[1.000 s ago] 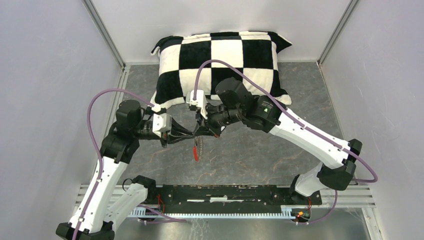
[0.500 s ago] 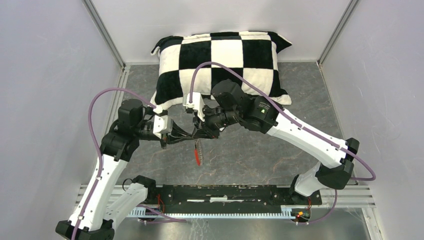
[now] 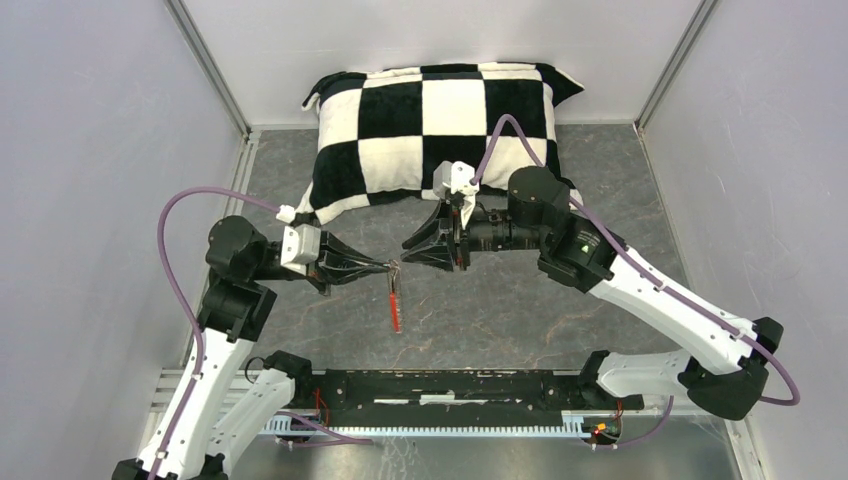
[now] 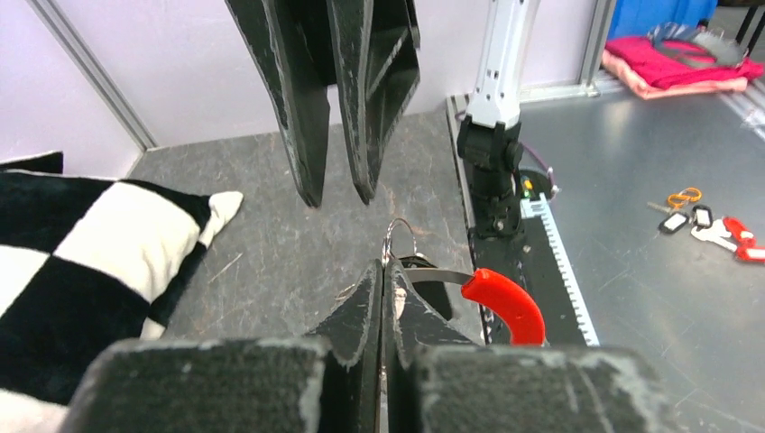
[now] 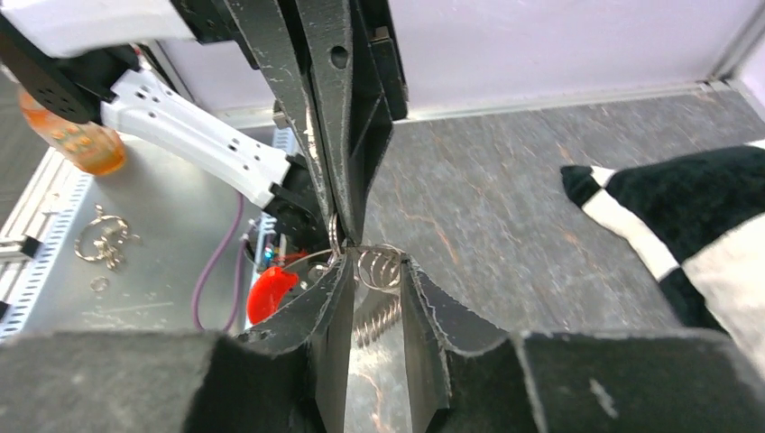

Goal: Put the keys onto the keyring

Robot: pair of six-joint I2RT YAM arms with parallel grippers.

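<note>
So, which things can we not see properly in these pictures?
1. Keys: not found on the ring in any view. The top view is too small, and the fingers cover part of the ring in both wrist views.
2. Keyring: the clamped part is hidden inside the shut left gripper. In the top view the wire is too thin to follow.
3. Right gripper: in the right wrist view the coil lies between its open fingers, but contact cannot be told.

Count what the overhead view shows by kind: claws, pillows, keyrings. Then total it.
Claws: 2, the left claw and the right claw
Pillows: 1, the checkered pillow
Keyrings: 1, the keyring hanging from the left claw
Total: 4
</note>
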